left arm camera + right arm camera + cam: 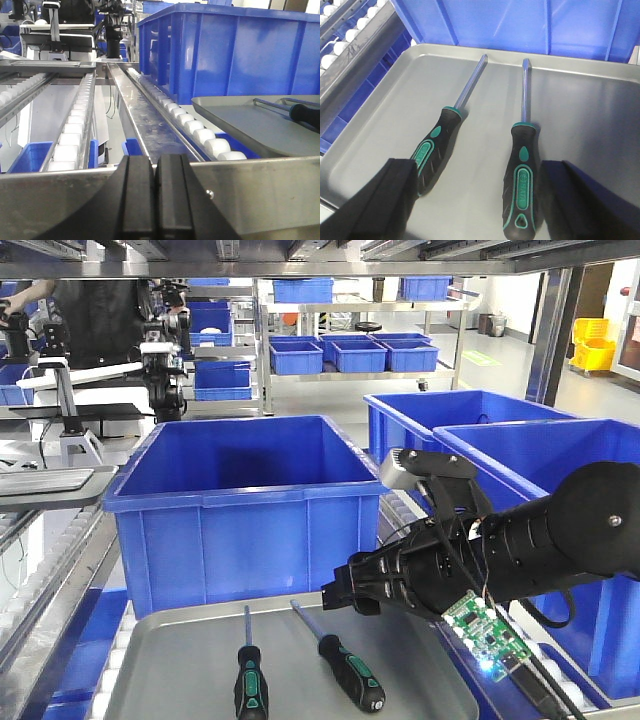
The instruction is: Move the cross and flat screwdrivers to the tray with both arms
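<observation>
Two screwdrivers lie flat inside the tray (190, 665), side by side and not touching, shafts pointing toward the large blue bin (245, 505) behind it. The left screwdriver (249, 675) and the right screwdriver (345, 665) share the same build: thick black handles with green ribbed inserts and thin, polished silver shafts. In the right wrist view, the left shaft angles slightly toward the right one.

The tray is shallow grey metal with a brushed, faintly reflective floor, rounded corners and a low rolled rim. It rests on a conveyor line of white rollers (200, 132) set between bright metal rails. Deep blue plastic bins with ribbed walls stand on the line and fill the shelving farther back in the room.

The right arm (500, 550) is bulky, black and cabled, with an exposed green circuit board (485, 632) underneath. Its jaws are spread wide above the tray, one finger (380, 200) over the left handle's end, the other beside the right handle; nothing is gripped.

The left arm's jaws are pressed together, pads (137, 195) meeting with no visible gap, low at the near metal rail, left of the tray. Bare tray floor remains to the right of the screwdrivers.
</observation>
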Controlling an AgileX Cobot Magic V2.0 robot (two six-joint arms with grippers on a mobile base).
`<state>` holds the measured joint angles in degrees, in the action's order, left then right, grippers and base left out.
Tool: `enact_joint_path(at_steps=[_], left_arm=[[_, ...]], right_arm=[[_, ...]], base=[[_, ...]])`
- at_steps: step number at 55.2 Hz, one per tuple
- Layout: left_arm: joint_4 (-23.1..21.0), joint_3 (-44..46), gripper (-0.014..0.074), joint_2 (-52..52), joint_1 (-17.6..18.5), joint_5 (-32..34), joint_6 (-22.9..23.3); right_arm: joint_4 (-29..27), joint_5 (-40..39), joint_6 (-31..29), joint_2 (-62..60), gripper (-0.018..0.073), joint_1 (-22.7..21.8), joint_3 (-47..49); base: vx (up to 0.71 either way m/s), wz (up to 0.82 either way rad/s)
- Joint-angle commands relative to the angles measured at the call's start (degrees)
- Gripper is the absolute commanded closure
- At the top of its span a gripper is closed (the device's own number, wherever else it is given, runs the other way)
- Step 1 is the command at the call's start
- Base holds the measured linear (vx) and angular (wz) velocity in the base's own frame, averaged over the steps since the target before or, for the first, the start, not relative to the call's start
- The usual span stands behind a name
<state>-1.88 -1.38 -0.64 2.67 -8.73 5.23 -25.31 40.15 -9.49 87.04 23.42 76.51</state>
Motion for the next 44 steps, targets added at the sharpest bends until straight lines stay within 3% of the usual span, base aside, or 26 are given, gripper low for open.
enact_joint_path(at_steps=[1,12,26,35,44], left_arm=[[0.1,1.3,0.0602,-0.7,0.2,4.7,0.6],[0.1,1.3,0.0602,-0.7,0.2,4.7,0.6],[0.1,1.3,0.0602,-0.7,0.2,4.7,0.6],[0.1,1.3,0.0602,-0.7,0.2,4.7,0.6],[0.1,1.3,0.0602,-0.7,0.2,4.7,0.6]], right_arm=[[-0.9,-3.1,-0.1,-2.3,-0.0006,-0.2,1.9],[2.3,-3.6,-1.5,-5.6,0.0001,-0.1,-0.5],[2.6,-16.5,-0.6,-29.8,0.0118,-6.7,-26.4],[12.5,-21.5,0.6,-47.1,0.0229,-15.1,-40.7],[21.5,-36.2,2.9,-64.9,0.0399,-22.7,-59.2]], base=[[0.00,0.00],[0.00,0.00],[0.00,0.00],[0.00,0.00],[0.00,0.00]])
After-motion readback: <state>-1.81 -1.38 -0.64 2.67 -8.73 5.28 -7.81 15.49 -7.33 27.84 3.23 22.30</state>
